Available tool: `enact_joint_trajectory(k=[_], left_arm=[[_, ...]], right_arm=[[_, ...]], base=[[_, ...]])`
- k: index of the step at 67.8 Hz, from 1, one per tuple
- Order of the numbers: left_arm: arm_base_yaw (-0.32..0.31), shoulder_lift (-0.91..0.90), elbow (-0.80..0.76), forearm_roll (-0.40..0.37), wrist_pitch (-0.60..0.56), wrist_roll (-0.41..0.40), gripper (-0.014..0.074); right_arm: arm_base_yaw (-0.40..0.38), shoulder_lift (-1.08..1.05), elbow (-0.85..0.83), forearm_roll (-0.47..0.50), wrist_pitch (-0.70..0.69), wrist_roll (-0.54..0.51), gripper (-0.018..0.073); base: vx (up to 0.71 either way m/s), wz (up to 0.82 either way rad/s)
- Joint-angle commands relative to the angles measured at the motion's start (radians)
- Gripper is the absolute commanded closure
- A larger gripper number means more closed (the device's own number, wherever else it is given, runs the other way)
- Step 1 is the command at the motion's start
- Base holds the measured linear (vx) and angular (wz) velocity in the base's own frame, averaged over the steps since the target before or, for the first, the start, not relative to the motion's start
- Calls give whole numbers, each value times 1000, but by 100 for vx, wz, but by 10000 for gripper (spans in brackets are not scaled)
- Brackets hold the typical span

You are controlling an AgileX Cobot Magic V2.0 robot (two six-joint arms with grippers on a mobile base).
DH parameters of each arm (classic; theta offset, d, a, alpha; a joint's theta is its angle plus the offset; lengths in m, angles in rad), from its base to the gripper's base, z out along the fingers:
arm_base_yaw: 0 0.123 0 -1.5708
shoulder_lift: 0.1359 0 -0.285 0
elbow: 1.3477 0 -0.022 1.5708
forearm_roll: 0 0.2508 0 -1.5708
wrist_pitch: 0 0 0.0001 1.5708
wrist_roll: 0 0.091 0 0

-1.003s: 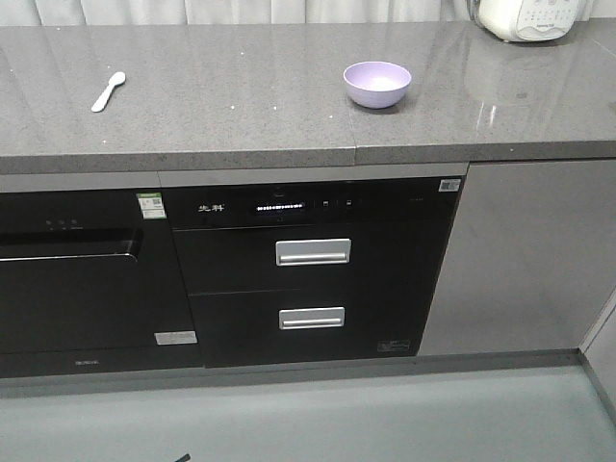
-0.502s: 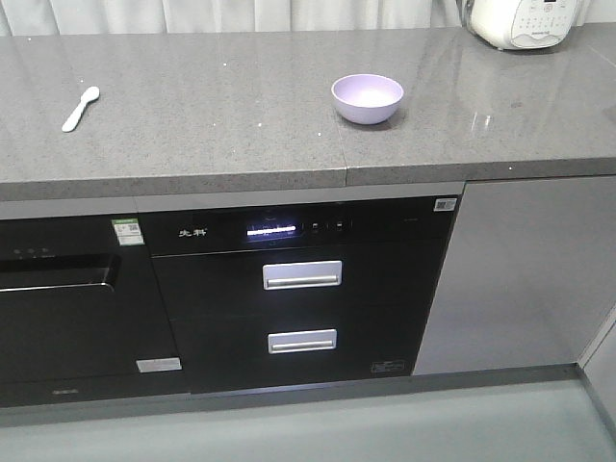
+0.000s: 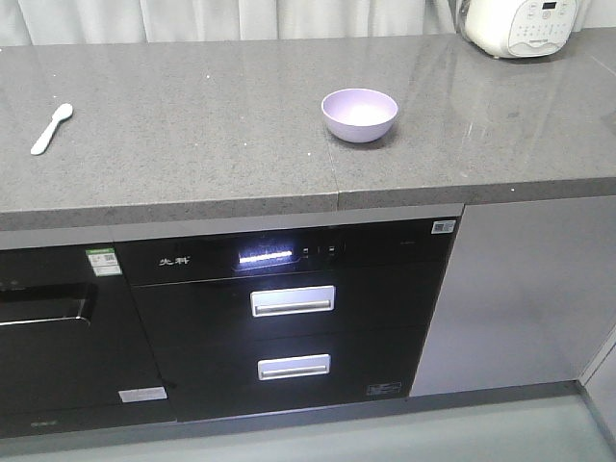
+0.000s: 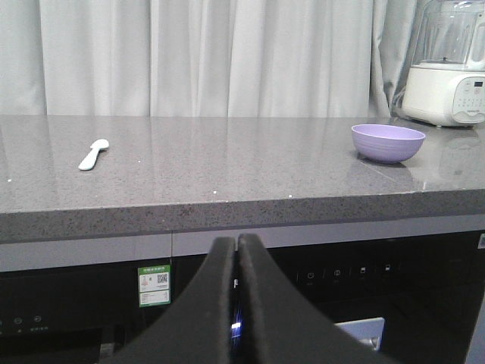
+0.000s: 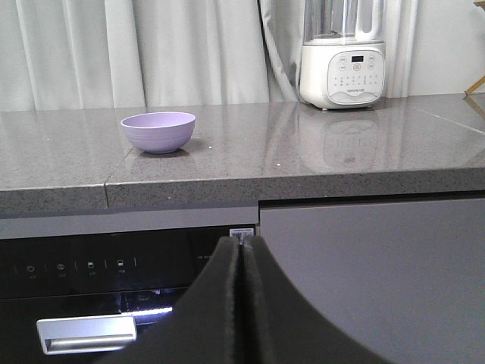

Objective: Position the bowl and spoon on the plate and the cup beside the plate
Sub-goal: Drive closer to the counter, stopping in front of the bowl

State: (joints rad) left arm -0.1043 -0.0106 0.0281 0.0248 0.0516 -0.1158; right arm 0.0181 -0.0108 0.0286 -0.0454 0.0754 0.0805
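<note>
Arrangement not begun.
Lavender plastic bowl (image 3: pixel 359 114), white plastic spoon (image 3: pixel 52 129) apart on grey table (image 3: pixel 192 144); plate, cup unseen. Left tool (image 4: pixel 236 244), right tool (image 5: pixel 242 244) closed, empty.

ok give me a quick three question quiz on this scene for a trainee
1. True or false: the spoon lies inside the bowl.
2. The left gripper is: A open, B shut and empty, C shut on the spoon.
3. Fill in: in the front view, the white appliance stands on the counter to the bowl's ____.
Key: 1 false; 2 B; 3 right.
</note>
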Motion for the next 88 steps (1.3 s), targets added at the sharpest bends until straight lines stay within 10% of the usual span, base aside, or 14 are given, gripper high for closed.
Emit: enact_joint_trajectory(k=[1, 88], left_arm=[[5, -7, -25, -9, -80, -6, 603], [5, -7, -25, -9, -80, -6, 603]], right_arm=[[-5, -14, 2, -2, -75, -7, 560], [-5, -14, 2, -2, -75, -7, 560]], base=[[13, -4], [13, 6]])
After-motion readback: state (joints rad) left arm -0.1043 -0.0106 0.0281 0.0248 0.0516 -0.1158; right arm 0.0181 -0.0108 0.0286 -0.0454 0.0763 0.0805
